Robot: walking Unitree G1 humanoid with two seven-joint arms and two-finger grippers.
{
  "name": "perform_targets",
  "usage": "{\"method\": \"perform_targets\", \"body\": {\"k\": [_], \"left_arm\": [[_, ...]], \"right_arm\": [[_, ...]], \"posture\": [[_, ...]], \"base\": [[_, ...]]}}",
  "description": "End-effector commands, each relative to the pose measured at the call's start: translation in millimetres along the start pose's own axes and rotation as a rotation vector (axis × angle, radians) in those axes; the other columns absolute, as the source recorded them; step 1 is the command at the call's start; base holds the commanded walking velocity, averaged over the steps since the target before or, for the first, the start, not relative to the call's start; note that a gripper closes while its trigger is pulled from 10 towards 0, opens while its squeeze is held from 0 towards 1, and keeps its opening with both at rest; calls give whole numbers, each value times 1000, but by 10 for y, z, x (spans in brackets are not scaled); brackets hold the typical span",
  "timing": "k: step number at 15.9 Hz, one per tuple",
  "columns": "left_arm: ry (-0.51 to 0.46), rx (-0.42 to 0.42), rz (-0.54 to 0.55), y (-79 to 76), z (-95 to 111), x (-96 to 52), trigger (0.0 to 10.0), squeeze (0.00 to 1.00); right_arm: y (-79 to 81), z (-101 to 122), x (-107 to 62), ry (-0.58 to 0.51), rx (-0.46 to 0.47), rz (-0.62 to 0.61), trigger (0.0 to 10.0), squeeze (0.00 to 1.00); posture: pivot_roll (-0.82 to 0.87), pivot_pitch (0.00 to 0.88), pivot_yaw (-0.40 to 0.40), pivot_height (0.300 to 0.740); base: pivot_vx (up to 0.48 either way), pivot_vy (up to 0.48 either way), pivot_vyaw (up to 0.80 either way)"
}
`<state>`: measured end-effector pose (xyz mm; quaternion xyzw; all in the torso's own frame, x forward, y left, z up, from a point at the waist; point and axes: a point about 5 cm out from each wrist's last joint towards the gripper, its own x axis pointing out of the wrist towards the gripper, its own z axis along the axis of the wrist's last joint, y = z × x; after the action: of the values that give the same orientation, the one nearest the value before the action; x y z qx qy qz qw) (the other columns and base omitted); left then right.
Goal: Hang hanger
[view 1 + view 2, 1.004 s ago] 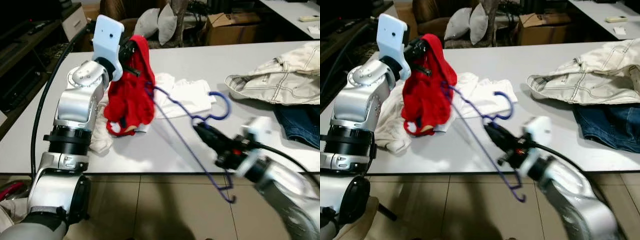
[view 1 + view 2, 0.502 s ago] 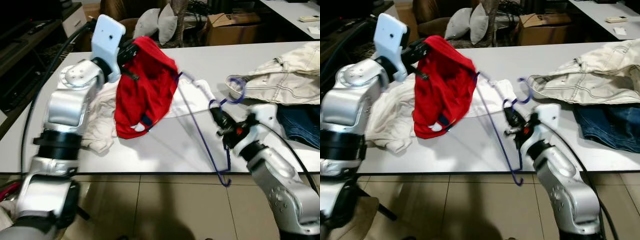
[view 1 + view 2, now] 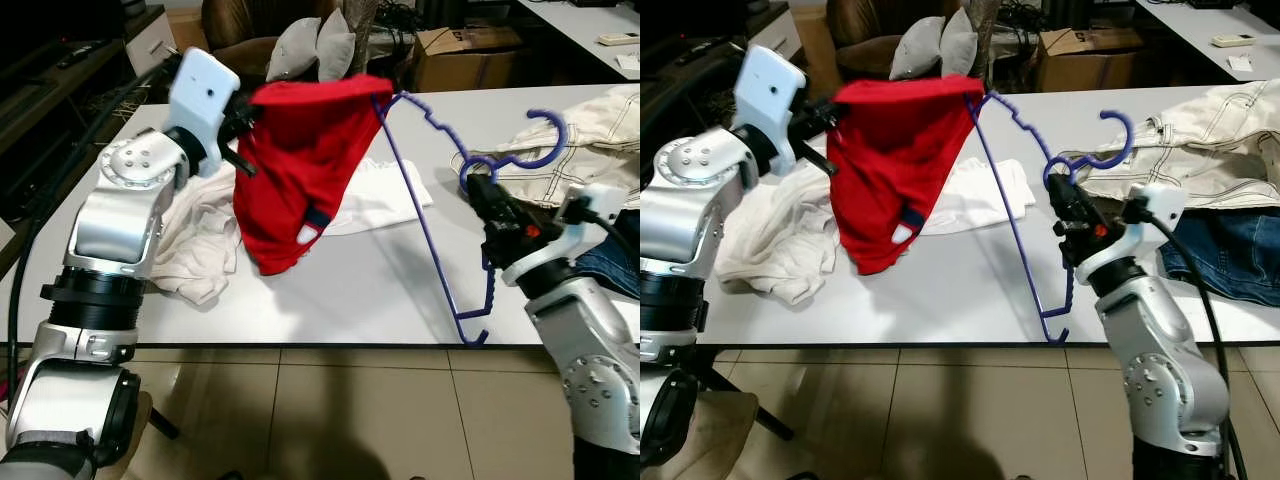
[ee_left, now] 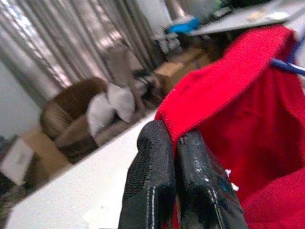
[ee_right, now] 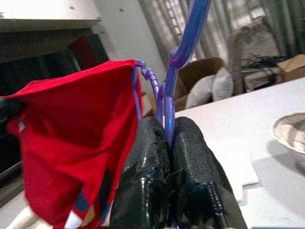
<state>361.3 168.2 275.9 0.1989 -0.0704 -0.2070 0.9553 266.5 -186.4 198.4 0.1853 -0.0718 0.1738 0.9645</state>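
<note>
Right tool (image 3: 480, 188) was clamped on the neck of the blue hanger (image 3: 430, 180), fingers (image 5: 162, 157) pressed together either side of the wire just below the hook. Left tool (image 3: 243, 118) was pinched shut on the upper edge of the red garment (image 3: 300, 160), cloth caught between its fingertips (image 4: 162, 157). Against the frames a second back: the hanger had swung up from a low slant over the tabletop edge to nearly upright, hook now above the right tool and pointing up; the garment had gone from a bunched lump beside the left tool to a sheet stretched taut between the two tools. One hanger shoulder sat inside the cloth at the corner farthest from the left tool; the other shoulder and bottom bar hung bare below the right tool, near the tabletop (image 3: 380, 290) edge. Judged: threading was half done, the second shoulder not yet in. White cloth (image 3: 200, 240) lay below the left tool, pale jacket (image 3: 590, 120) and jeans (image 3: 610, 250) beyond the right tool
</note>
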Motion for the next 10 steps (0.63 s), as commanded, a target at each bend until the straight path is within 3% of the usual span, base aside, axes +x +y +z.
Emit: {"method": "perform_targets", "body": {"k": [1,2,3,4,7,10], "left_arm": [[-39,4,67,138,90,-25,1804,0],[-51,-10,54,102,120,15,588,0],[-55,-20,42,52,138,62,0,0],[-55,-27,39,31,144,85,0,0],[-41,4,-33,-120,145,182,0,0],[-17,21,-148,-293,113,194,0,0]], "right_arm": [[27,14,-26,23,-29,24,10000,0],[65,-162,-63,153,-87,66,10000,0],[128,-325,-116,275,-158,130,10000,0],[172,-369,-138,305,-174,168,10000,0],[382,-358,-194,313,-141,317,10000,0],[378,-307,-138,251,-126,293,10000,0]], "posture": [[-111,0,70,740],[-112,0,72,740],[-110,0,73,740],[-109,0,75,740],[-112,0,90,740],[-113,0,93,740]], "base": [[0,0,0],[0,0,0],[0,0,0],[0,0,0],[0,0,0],[0,0,0]]}}
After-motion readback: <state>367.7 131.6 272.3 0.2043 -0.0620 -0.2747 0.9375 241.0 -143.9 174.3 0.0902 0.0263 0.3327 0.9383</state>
